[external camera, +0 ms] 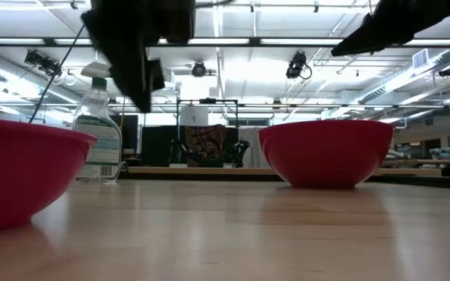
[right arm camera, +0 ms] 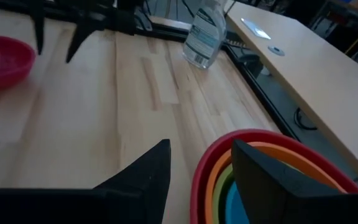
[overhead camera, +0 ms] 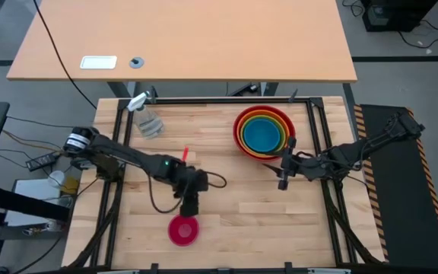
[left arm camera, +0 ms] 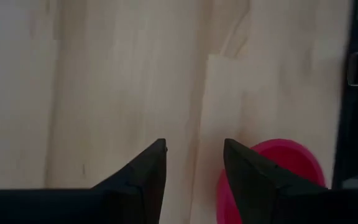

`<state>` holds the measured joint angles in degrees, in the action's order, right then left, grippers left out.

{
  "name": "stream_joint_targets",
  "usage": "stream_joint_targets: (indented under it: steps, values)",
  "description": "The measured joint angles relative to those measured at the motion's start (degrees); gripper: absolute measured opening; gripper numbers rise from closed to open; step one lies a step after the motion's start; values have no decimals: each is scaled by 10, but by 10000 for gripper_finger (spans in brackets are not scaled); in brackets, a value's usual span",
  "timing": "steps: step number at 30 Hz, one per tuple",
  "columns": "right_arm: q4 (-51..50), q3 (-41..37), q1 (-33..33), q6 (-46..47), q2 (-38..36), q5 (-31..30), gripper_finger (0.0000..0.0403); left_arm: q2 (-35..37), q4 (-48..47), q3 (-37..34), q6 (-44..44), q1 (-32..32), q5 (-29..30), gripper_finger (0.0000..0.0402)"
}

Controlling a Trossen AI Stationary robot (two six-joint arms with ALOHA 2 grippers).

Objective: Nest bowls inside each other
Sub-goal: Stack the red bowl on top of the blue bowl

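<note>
Four bowls sit nested at the far right: red point(overhead camera: 242, 137) outermost, then orange, lime green and blue point(overhead camera: 262, 135); the red one's base rests on the table point(external camera: 326, 152). The magenta pink bowl point(overhead camera: 183, 230) stands alone near the table's near edge, also in the low view point(external camera: 14, 172). My left gripper point(left arm camera: 193, 149) hovers open just beyond the pink bowl's far rim point(left arm camera: 284, 162), pointing steeply down, with nothing between its fingers. My right gripper point(right arm camera: 197, 152) is open and waits on the near right side of the nested stack point(right arm camera: 278, 162), clear of it.
A clear spray bottle point(overhead camera: 146, 118) with a white nozzle stands at the table's far left. Black frame rails point(overhead camera: 314, 129) run along the left, right and far edges. Bare wood lies between the pink bowl and the stack. A second table point(overhead camera: 181, 38) stands beyond.
</note>
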<state>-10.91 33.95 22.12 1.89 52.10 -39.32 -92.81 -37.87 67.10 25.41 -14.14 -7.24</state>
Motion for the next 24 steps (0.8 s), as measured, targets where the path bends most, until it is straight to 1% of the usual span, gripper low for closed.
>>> stream_joint_targets:
  steps: [4, 6, 13, 16, 20, 24]
  values:
    - [2, 0, -10, 0, 17, 1, 176, -22, -12, 0, 27, -24, -1, 170]
    - [5, 0, -14, 0, 26, 2, 176, -27, -12, 0, 34, -37, -9, 182]
    - [18, 0, -17, 4, 48, 13, 176, -28, -34, 0, 40, -66, -9, 237]
    - [23, 0, -17, 14, 53, 22, 176, -38, -40, 1, 40, -76, -7, 251]
    - [24, 0, -17, 20, 64, 26, 176, -71, -52, 0, 39, -87, -9, 253]
    - [30, 0, -17, 15, 69, 25, 176, -94, -52, 0, 21, -89, -15, 240]
